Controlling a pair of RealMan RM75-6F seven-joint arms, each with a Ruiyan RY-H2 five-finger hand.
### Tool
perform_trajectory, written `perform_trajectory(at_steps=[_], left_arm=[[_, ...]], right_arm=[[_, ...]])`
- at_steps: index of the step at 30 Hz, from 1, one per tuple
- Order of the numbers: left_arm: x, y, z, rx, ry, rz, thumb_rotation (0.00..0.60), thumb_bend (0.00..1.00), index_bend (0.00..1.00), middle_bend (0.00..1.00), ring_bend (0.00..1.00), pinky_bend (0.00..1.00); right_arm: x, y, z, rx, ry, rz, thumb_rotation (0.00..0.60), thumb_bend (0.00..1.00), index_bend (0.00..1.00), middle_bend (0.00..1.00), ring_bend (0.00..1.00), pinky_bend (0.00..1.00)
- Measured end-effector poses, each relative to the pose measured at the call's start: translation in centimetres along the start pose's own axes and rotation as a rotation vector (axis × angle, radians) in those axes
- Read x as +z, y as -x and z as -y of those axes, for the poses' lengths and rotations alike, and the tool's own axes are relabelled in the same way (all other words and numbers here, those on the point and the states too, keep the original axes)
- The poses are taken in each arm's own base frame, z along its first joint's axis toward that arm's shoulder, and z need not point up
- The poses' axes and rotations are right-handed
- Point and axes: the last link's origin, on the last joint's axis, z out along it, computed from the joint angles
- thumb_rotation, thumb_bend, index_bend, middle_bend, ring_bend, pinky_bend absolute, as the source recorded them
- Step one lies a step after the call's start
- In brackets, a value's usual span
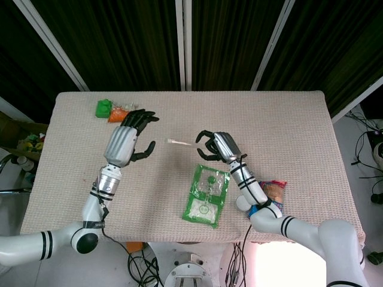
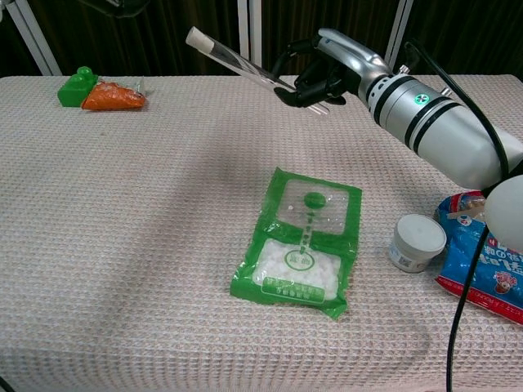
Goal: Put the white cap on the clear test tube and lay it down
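The clear test tube (image 2: 249, 71) hangs slanted above the table, gripped at its lower end by my right hand (image 2: 327, 76). A white cap (image 2: 195, 37) sits on its free upper end. From the head view the tube (image 1: 179, 142) sticks out leftward from the right hand (image 1: 216, 146). My left hand (image 1: 124, 141) hovers well to the left of the tube, fingers spread and holding nothing.
A green pouch (image 2: 301, 245) lies flat mid-table, below the tube. A small white jar (image 2: 417, 242) and a blue-and-red snack bag (image 2: 484, 263) sit at the right edge. A green block (image 2: 78, 86) and an orange packet (image 2: 113, 96) lie far left.
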Motion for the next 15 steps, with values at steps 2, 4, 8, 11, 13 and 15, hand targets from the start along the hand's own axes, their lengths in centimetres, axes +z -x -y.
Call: perform_trajectory(at_steps=[2,4,8,11,13,15], left_arm=[[-0.6,-0.2,0.9,0.024,-0.021,0.006,0.6,0.39,0.23,0.15,0.09,0.1],[-1.2,-0.3,2.0,0.044,-0.046,0.016,0.6,0.39,0.23,0.15,0.09,0.1],[-2.2,-0.2,3.5,0.061,-0.085,0.034,0.599,0.39,0.23,0.15,0.09,0.1],[-2.7,0.1,4.3,0.061,-0.105,0.04,0.6,0.39,0.23,0.15,0.09,0.11],[-2.9,0.2,4.6,0.054,-0.113,0.041,0.599,0.39,0.23,0.15,0.09,0.1],[-3.1,0.3,4.9,0.052,-0.119,0.04,0.599,0.39,0.23,0.15,0.09,0.1]], right_arm=[[0.0,-0.4,-0.5,-0.057,0.015,0.012,0.6,0.78,0.96,1.0,1.0,1.0],[0.2,-0.7,-1.1,-0.123,0.036,0.027,0.6,0.77,0.96,1.0,1.0,1.0],[0.6,-1.0,-2.2,-0.23,0.081,0.047,0.6,0.7,0.95,1.0,1.0,1.0],[1.0,-0.6,-2.8,-0.266,0.115,0.055,0.6,0.65,0.94,1.0,1.0,1.0],[1.3,0.1,-3.0,-0.28,0.13,0.061,0.6,0.62,0.93,1.0,1.0,1.0],[1.5,0.9,-3.1,-0.286,0.139,0.066,0.6,0.59,0.92,1.0,1.0,1.0]])
